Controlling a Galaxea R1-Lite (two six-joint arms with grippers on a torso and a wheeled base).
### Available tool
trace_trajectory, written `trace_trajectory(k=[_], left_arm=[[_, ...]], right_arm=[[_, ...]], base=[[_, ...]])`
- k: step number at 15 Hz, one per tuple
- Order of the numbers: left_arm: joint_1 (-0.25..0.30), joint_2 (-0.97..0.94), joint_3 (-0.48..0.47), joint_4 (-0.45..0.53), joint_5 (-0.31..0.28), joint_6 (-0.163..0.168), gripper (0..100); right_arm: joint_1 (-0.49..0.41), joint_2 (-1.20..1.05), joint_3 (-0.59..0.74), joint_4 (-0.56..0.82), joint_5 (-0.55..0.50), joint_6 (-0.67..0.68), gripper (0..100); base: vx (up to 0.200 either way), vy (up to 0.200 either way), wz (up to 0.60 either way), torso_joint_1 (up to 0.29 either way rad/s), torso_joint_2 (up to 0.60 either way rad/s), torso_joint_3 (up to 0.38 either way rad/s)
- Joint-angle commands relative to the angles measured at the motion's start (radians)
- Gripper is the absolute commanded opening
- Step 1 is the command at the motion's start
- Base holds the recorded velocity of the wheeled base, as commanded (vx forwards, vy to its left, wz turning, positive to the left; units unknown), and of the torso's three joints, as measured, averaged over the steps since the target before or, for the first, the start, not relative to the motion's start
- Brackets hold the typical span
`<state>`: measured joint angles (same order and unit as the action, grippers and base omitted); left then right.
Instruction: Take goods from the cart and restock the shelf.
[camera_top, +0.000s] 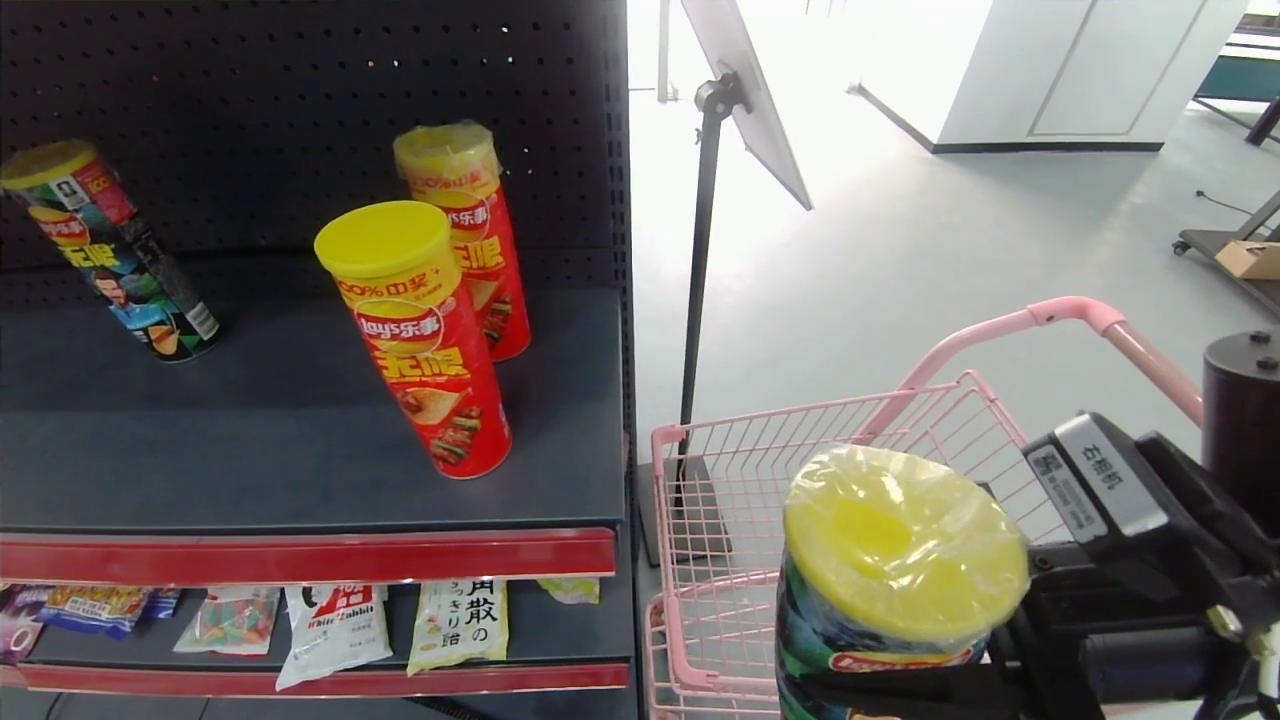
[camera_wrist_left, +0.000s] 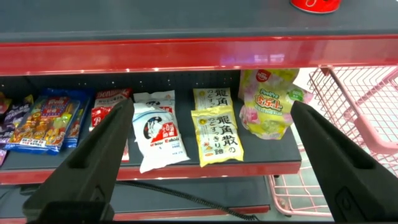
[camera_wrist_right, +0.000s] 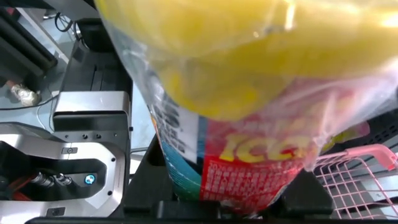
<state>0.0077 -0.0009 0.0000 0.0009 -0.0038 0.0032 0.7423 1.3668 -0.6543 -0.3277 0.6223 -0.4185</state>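
Note:
My right gripper (camera_top: 890, 685) is shut on a chip can (camera_top: 885, 590) with a yellow lid and dark printed body, held upright over the pink cart (camera_top: 800, 470). The same can (camera_wrist_right: 242, 124) looms large in the right wrist view, wrapped in clear film. On the upper shelf (camera_top: 300, 450) stand two red chip cans (camera_top: 415, 335) (camera_top: 470, 235) and a dark one (camera_top: 105, 250) at the far left. My left gripper (camera_wrist_left: 208, 168) is open, low in front of the lower shelf (camera_wrist_left: 186, 171), its fingers (camera_wrist_left: 93, 165) wide apart.
Snack bags (camera_wrist_left: 214, 130) lie in a row on the lower shelf. A sign stand (camera_top: 705, 250) rises between shelf and cart. The upper shelf has free room in front and between the cans. Open floor lies behind the cart.

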Motion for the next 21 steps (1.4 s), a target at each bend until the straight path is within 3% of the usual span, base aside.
trace_trajectory(k=[1,15,21], left_arm=[[0.0,0.001,0.0,0.001,-0.001,0.0,100],[0.0,0.001,0.0,0.001,0.001,0.0,100],[-0.002,0.001,0.0,0.001,0.001,0.0,100]], right_arm=[[0.0,0.005,-0.001,-0.002,0.0,0.0,0],[0.0,0.012,-0.008,-0.004,0.0,0.001,0],[0.023,0.04,-0.084,-0.002,-0.001,0.003,0]], base=[[0.0,0.2,0.0,0.002,-0.01,-0.007],[0.0,0.2,0.0,0.003,0.0,0.002],[0.0,0.2,0.0,0.002,0.0,0.002]])
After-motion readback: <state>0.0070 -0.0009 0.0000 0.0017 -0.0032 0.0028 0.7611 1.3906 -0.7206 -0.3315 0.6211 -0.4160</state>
